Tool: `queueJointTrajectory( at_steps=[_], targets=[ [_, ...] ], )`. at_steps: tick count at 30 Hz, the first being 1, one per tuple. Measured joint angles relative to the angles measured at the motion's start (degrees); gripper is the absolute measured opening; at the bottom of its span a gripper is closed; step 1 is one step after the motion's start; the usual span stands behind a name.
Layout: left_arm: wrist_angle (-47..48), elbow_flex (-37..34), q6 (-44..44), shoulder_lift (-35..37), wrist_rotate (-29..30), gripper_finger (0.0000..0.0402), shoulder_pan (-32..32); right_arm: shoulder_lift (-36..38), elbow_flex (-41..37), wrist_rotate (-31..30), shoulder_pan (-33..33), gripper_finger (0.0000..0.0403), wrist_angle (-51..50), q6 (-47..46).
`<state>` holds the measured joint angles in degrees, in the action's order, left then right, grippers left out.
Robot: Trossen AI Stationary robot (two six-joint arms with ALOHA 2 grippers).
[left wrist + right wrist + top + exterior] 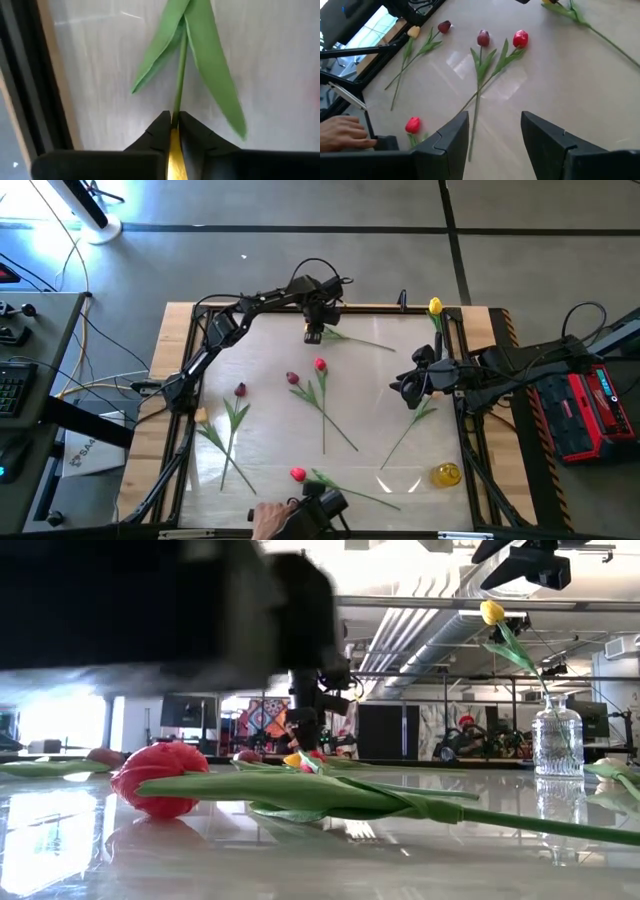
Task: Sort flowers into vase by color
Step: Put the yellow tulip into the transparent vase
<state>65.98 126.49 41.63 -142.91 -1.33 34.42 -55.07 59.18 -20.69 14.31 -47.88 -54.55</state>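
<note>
While my left gripper (313, 333) sits at the upper middle of the high view, its fingers (160, 131) are pinched shut on the yellow tulip (174, 155) right where the head meets the stem (180, 75). In my left wrist view the stem runs straight out from between the fingertips, leaves (210, 65) splayed to either side, so its long axis lines up with my reach. From above, that same stem trails away to the right across the table (260, 380), pointing roughly toward the vase.

Moving rightward, the other flowers lie loose on the surface: a maroon tulip (240, 390) left of centre, another maroon tulip (292, 378) and a red tulip (320, 365) near the middle, and a red one (298, 474) at the lower edge, beside a person's hand (268, 520).

Further right, my right gripper (408, 390) hovers with its jaws partly open and nothing between them (waiting, I judge).

At the upper right stands the vase (557, 740), already holding one yellow tulip (435, 306). It lies to the right of my left gripper, along the same far edge. So the coming move, as I judge it, is a lift and a sideways carry to the right, tipping the stem end down over the vase mouth.
</note>
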Motion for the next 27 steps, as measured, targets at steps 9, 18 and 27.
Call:
queueJointTrajectory(
  at_steps=[9, 18, 27],
  targets=[
    [-1.4, -3.7, -0.5, 0.2, 0.5, 0.0016, 0.0, 0.0, 0.0, -0.1, 0.8, 0.0169, 2.7, -0.7],
    [-1.4, -2.8, -0.9, 0.3, 4.6, 0.0002, -1.3, 0.0, 0.0, -3.8, 3.5, 0.0169, 2.7, -2.0],
    [1.3, -3.0, 1.0, 6.8, 9.9, 0.0, -3.2, 0.0, 0.0, -6.0, 3.8, 0.0169, 1.7, 0.5]
  ],
)
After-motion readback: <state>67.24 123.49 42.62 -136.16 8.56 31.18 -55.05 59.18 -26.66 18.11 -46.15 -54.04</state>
